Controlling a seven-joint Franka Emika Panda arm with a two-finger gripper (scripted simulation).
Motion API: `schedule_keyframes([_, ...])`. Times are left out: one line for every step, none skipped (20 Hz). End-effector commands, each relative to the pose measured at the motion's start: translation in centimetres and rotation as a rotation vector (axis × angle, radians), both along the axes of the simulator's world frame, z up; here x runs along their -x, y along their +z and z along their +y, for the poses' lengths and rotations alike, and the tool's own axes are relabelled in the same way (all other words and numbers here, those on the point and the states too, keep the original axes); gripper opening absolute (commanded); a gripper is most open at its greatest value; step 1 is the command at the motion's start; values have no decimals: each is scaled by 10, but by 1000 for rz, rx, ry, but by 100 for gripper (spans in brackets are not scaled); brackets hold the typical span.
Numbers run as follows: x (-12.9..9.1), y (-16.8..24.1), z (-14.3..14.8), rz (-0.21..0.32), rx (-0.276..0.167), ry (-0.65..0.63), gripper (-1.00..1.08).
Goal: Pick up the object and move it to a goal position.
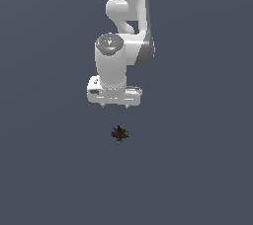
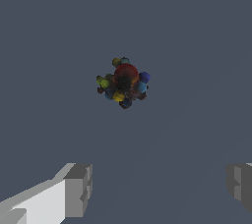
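object (image 2: 123, 83): mottled red, blue, yellow, black | fingers (image 2: 78, 190): grey | arm (image 1: 121, 46): white

A flat, featureless slate-grey ground (image 1: 49, 169) fills both views evenly.

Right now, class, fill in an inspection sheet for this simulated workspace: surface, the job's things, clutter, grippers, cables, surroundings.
Surface: plain flat dark grey-blue floor, unmarked, no edges in view.
Job's things: the object, a tiny lumpy cluster mottled red, blue, yellow and black, lies alone on the surface; the wrist view shows it ungrasped and away from the fingers. No goal marker is visible.
Clutter: nothing seen.
Grippers: the white gripper is apart from the object, jaws spread wide and holding nothing; one fingertip shows at each side of the wrist view.
Cables: nothing seen.
Surroundings: only the white arm against the same grey-blue backdrop; nothing else seen.
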State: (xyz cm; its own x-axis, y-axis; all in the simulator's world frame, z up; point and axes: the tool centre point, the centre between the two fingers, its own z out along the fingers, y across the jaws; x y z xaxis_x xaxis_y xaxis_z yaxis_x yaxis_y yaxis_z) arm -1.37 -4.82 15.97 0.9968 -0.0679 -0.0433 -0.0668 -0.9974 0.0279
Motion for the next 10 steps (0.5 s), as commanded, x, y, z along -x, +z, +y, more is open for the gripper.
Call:
schedule_keyframes([0,0,0,0,0,0,100])
schedule_keyframes([0,0,0,0,0,2,100])
schedule_keyframes([-1,1,1,-1,1,6,100])
schedule_keyframes([-1,3,3,-3,2,15,100])
schedule_keyframes([-2,5,6,-6,4,26,100])
schedule_keyframes([-4,8,9,-10,6,40,100])
schedule_keyframes([-5,10,12,-13,8,53,100])
schedule_keyframes([-6,13,15,-16,10,62,100])
schedule_keyframes([-6,15,17,-18,11,69,100])
schedule_keyframes([-6,16,18,-19,13,74,100])
